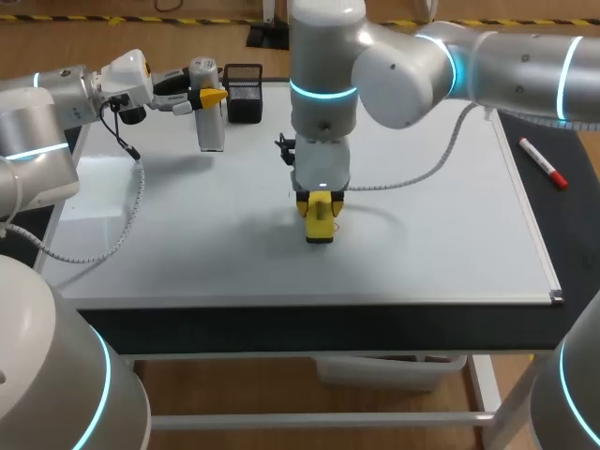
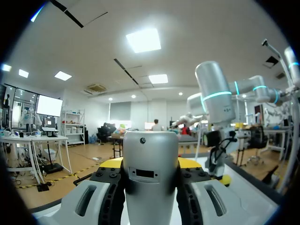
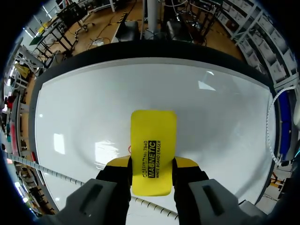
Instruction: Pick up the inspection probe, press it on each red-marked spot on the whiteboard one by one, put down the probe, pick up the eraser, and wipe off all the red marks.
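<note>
Two hands each clamp a tool. At the far left, the left hand (image 1: 208, 97) grips the probe (image 1: 210, 127) from both sides, its yellow tips pressed against the silver body. The probe stands upright over the far left corner of the whiteboard (image 1: 431, 234); whether its lower end touches the board cannot be told. Just right of the probe, a black mesh cup (image 1: 244, 92) stands at the board's far edge.

Near the middle of the board, the right hand (image 1: 319, 201) points straight down, closed on the yellow eraser (image 1: 320, 225), one finger on each long side. The eraser lies flat against the white surface. In the right wrist view a small red trace (image 3: 130, 149) shows on the board just beside the eraser's left edge, by the fingertip.

Further right, off the whiteboard, a marker (image 1: 544, 163) with a red cap lies on the dark desk (image 1: 574, 234), well apart from both hands.
</note>
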Controlling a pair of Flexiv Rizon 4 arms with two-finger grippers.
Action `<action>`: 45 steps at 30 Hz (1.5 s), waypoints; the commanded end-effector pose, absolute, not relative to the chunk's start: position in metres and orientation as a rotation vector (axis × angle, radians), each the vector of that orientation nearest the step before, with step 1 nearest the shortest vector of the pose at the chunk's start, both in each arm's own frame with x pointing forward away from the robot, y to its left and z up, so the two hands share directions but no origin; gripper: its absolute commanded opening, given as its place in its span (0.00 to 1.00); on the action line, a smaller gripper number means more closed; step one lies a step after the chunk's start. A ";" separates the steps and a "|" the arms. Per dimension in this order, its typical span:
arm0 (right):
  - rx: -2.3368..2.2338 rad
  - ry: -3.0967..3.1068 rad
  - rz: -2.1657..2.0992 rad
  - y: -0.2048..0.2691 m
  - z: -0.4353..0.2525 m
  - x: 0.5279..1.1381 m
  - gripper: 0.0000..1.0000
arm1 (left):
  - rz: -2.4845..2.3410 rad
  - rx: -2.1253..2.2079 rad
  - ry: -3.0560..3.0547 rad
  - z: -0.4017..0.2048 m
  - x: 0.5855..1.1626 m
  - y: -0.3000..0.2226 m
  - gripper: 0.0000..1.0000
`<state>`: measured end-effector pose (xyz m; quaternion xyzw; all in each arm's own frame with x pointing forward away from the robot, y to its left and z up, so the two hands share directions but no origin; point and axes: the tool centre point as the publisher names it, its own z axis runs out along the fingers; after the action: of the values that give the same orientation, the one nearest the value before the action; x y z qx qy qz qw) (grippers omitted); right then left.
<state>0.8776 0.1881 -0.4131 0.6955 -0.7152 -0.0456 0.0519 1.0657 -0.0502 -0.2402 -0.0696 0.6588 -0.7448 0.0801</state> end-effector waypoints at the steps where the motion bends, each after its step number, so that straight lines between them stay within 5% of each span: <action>1: 2.119 -2.178 -0.128 0.189 -0.415 0.875 0.00 | -2.225 -0.209 1.968 -0.239 1.065 -0.051 0.00; 45: 1.998 -2.334 -0.074 0.128 -0.434 0.872 0.00 | -2.225 -0.209 1.968 -0.239 1.065 -0.051 0.00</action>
<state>0.8739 0.1385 -0.4299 0.6500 -0.7585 -0.0255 0.0380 1.0657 -0.0502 -0.2402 -0.0696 0.6588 -0.7448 0.0801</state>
